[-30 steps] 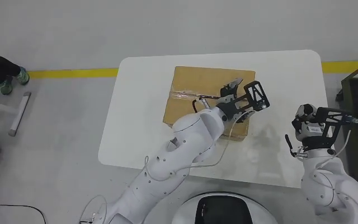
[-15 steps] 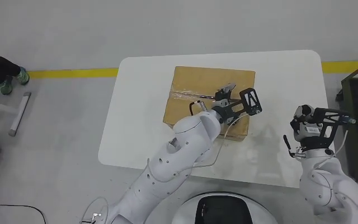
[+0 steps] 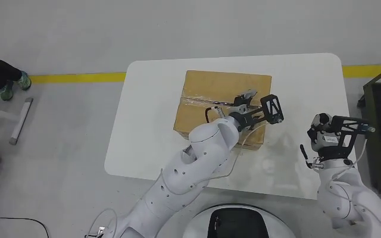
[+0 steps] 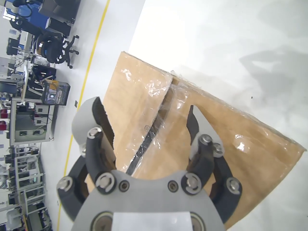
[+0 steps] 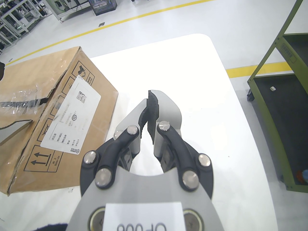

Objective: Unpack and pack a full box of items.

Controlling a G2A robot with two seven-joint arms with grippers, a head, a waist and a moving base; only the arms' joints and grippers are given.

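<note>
Left gripper (image 4: pixel 144 106) open, jaws spread wide, over the top of the cardboard box (image 3: pixel 217 89) near its right end, one finger on each side of the taped centre seam (image 4: pixel 154 126); can't tell if the tips touch the cardboard. Right gripper (image 5: pixel 149 102) closed, pads together, nothing held, over bare desk (image 3: pixel 297 74) to the right of the box and apart from it. Box sits about mid-desk, flaps down, clear tape along the seam wrinkled and split, dark gap showing between the flaps. White label (image 5: pixel 72 111) on the side face towards the right gripper. Beyond the desk: yellow floor line (image 3: pixel 77 77) and a green trolley (image 5: pixel 276 102) off the right edge.
</note>
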